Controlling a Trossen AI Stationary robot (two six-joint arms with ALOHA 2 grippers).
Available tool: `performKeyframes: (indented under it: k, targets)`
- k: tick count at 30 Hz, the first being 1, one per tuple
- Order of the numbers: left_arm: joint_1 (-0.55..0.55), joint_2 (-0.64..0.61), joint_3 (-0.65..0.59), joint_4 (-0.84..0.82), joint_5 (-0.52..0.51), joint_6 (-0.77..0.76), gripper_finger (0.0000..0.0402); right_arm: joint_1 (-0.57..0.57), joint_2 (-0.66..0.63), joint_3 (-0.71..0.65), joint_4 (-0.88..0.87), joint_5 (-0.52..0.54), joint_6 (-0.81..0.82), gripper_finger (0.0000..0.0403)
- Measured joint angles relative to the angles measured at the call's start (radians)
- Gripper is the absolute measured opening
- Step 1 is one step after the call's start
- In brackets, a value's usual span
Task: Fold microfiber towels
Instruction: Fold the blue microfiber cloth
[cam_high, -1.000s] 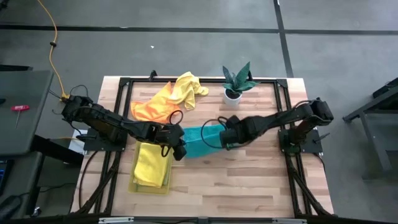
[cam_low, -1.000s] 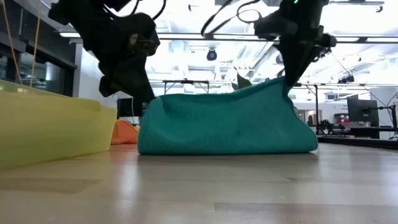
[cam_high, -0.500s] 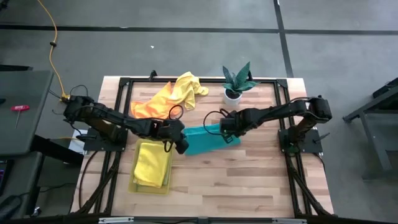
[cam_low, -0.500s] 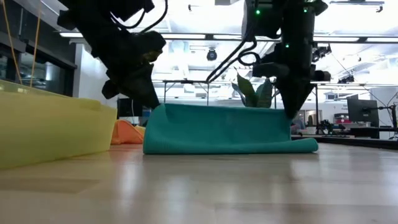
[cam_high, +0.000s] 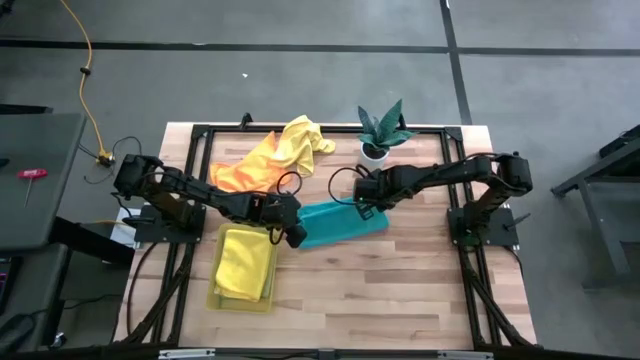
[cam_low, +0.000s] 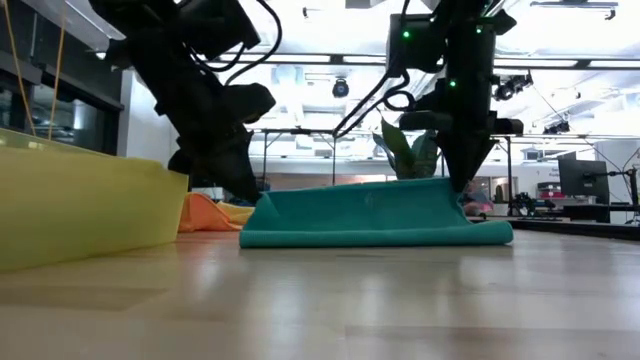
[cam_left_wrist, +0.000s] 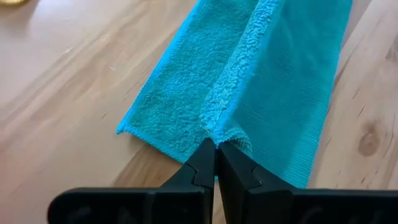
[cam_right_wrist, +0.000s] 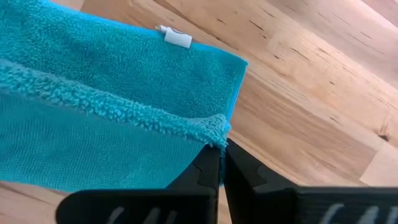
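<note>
Both arms reach inward, left pincer (cam_left_wrist: 216, 151) and right pincer (cam_right_wrist: 222, 151) each pinching the teal towel (cam_high: 335, 222).

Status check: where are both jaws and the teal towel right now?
Left gripper and right gripper: jaws shut, each pinching one end of the teal towel's upper edge. Towel half folded, lower layer flat on table. Yellow tray beside left end; nothing blocking.

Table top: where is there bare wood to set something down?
Free: the near strip of the table in front of the teal towel, right of the yellow tray. Crowded: far-left corner, with the orange towel, yellow towel and plant.
</note>
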Motion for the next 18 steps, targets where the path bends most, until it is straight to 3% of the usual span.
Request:
performKeyframes:
  k: [7, 13, 18]
  targets:
    - [0.018, 0.000, 0.000, -0.017, -0.026, 0.025, 0.0028, 0.000, 0.000, 0.000, 0.002, 0.014, 0.007, 0.0021]
    - [0.072, -0.033, 0.000, -0.109, -0.026, 0.094, 0.0088, -0.010, 0.000, 0.000, 0.001, 0.083, -0.006, 0.0094]
    - [0.120, -0.134, 0.001, -0.195, -0.027, 0.176, 0.0128, -0.022, -0.038, 0.019, -0.010, 0.099, -0.085, 0.0150]
